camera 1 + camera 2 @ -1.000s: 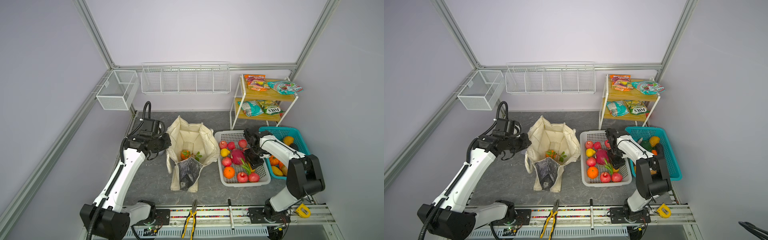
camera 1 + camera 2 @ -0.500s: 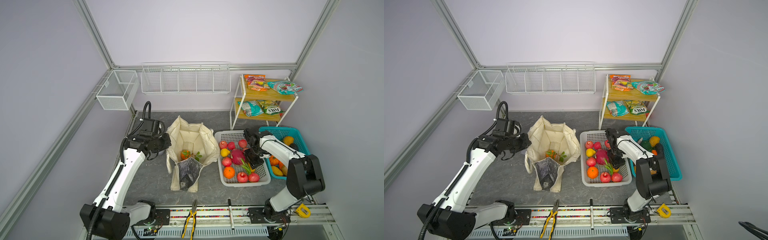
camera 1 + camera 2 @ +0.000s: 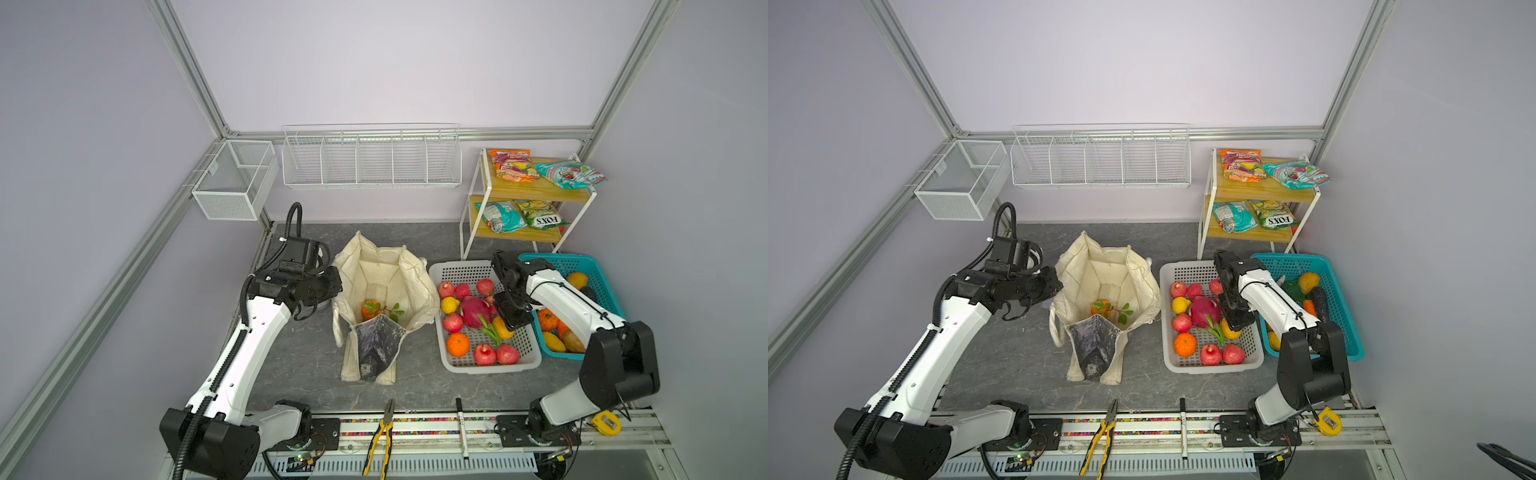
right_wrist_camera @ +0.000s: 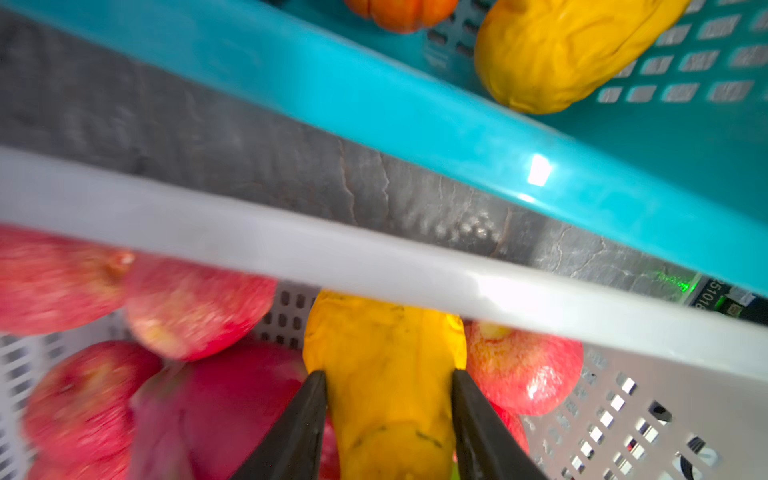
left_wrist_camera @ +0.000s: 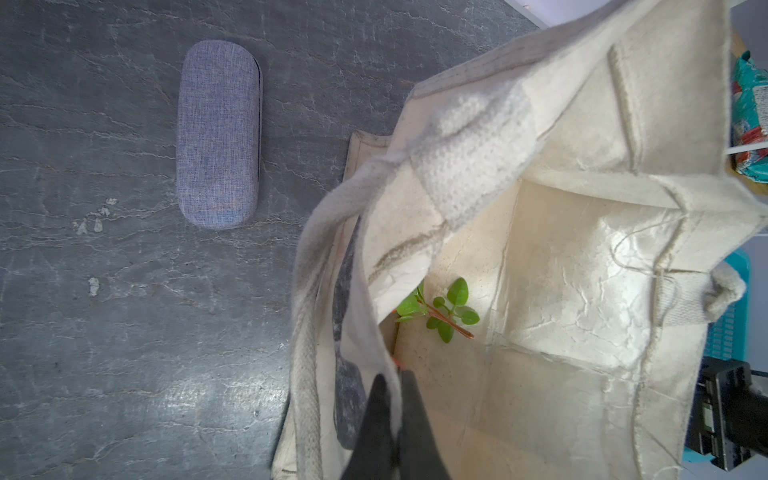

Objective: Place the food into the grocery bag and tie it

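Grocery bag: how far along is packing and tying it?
Done: one orange lies in the grocery bag. In hand: the left gripper pinches the bag's rim, holding it open; the right gripper is closing around a yellow fruit lying in the white basket. Left: that basket's other fruit, produce in the teal basket, snack packets on the shelf, and the handles, untied.

In a top view, the cream grocery bag [image 3: 382, 274] stands gaping at the centre of the grey tabletop [image 3: 299, 365], with a leafy orange [image 3: 369, 309] inside. The left end effector [image 3: 336, 291] meets the bag's left rim. Just right of the bag, a white basket [image 3: 457, 270] holds red fruits, a dragon fruit [image 3: 473, 309] and a second orange [image 3: 457, 345]. The right end effector [image 3: 510, 322] reaches down at the basket's right side onto a yellow fruit [image 3: 502, 329]. A teal basket [image 3: 582, 262] sits beyond, and snack packets [image 3: 511, 166] lie on the shelf [image 3: 536, 193] at upper right.
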Tool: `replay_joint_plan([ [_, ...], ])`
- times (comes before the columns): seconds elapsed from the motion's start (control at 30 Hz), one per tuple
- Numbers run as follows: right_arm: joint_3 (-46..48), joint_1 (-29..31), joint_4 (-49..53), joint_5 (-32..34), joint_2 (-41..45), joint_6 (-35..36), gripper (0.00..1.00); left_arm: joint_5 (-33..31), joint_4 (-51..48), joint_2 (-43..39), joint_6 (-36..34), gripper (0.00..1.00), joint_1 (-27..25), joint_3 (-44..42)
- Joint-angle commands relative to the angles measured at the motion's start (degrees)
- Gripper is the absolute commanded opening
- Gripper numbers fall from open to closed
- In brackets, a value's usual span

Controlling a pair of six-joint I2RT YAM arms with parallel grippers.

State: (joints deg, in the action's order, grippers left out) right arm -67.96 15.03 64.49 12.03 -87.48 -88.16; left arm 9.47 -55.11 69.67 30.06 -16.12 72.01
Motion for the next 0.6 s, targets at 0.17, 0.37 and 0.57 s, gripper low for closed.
replay_joint_plan([
  [0.17,-3.90,-0.25,4.82,3.91,5.96,0.58,0.47,-0.22,-0.17,-1.97,-0.36,0.00,0.21,-0.20],
  [0.37,-6.43,0.31,5.32,3.79,9.19,4.09,0.45,-0.07,-0.26,-2.61,-0.10,0.00,0.21,-0.47],
  [0.57,-9.36,1.92,5.69,2.41,11.05,5.44,0.45,0.10,-0.27,-2.95,0.00,0.00,0.16,-0.69],
])
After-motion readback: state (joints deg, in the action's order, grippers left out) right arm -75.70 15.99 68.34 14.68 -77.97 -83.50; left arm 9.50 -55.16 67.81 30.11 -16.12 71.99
